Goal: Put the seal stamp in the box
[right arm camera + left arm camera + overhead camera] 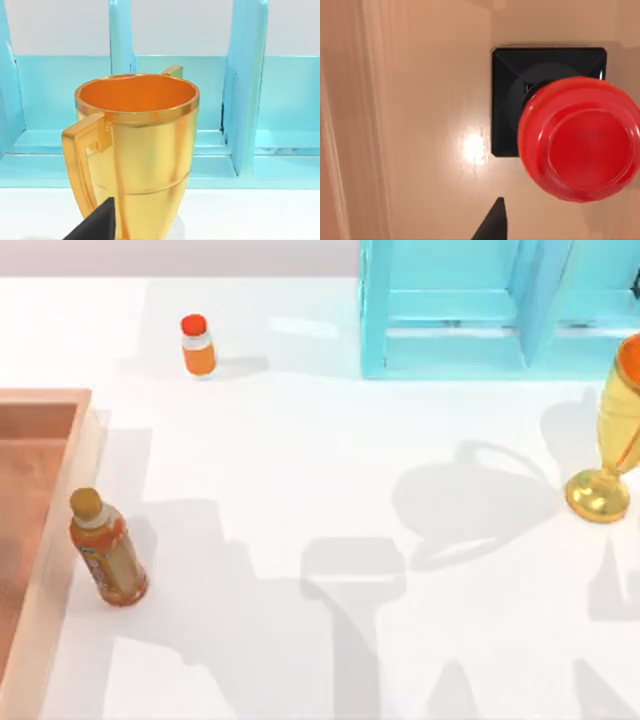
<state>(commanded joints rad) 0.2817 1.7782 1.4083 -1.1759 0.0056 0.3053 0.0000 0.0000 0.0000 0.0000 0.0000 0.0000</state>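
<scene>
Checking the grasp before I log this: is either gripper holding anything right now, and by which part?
Neither gripper is holding anything. The seal stamp sits over the box floor with no finger on it.

- Rendered tabletop test scene, not a lived-in room: plain white worktop (300, 460) under flat lighting.
- Unrelated props scattered apart: gold trophy cup (608, 440), light blue shelf frame (450, 310), two drink bottles (108, 550), peach-orange box (40, 540).

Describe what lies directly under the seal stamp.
The black-based, red-knobbed seal stamp stands on the glossy peach-orange floor of the box. The floor beneath its base is covered. A dark fingertip of the left tool shows nearby.
</scene>
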